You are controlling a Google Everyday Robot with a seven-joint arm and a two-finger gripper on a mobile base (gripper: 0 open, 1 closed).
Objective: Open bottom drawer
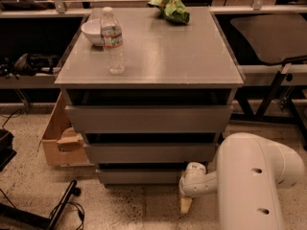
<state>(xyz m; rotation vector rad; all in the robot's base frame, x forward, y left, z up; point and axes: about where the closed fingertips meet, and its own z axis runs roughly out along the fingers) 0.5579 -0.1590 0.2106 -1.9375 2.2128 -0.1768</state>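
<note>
The bottom drawer (141, 176) is the lowest and shortest of three grey fronts on the cabinet, just above the floor, with a dark gap above it. My gripper (186, 204) hangs low at the drawer's right end, its pale tip pointing down at the floor. The white wrist (194, 181) sits right beside the drawer's right corner. The big white arm (254, 186) fills the lower right.
The grey cabinet top (158, 51) carries a water bottle (112, 40), a white bowl (93, 31) and a green bag (171, 8). A cardboard box (60, 138) stands left of the cabinet. A black stand leg (60, 210) lies on the speckled floor at lower left.
</note>
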